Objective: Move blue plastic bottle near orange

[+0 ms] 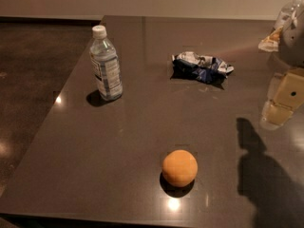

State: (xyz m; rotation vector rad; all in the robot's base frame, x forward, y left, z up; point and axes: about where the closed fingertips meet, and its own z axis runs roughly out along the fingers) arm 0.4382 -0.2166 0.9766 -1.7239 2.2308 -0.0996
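Note:
The blue plastic bottle [106, 66] stands upright on the dark table [142, 127] at the back left, with its white cap on. The orange [179, 168] sits near the table's front edge, in the middle, well apart from the bottle. My gripper [284, 101] hangs above the table at the right edge of the view, far to the right of both the bottle and the orange. It holds nothing that I can see.
A crumpled blue-and-white snack bag [202, 66] lies at the back centre. The arm [290, 27] reaches in from the top right. The table's left edge runs diagonally, with dark floor [33, 80] beyond it. The arm's shadow [266, 179] falls at the front right.

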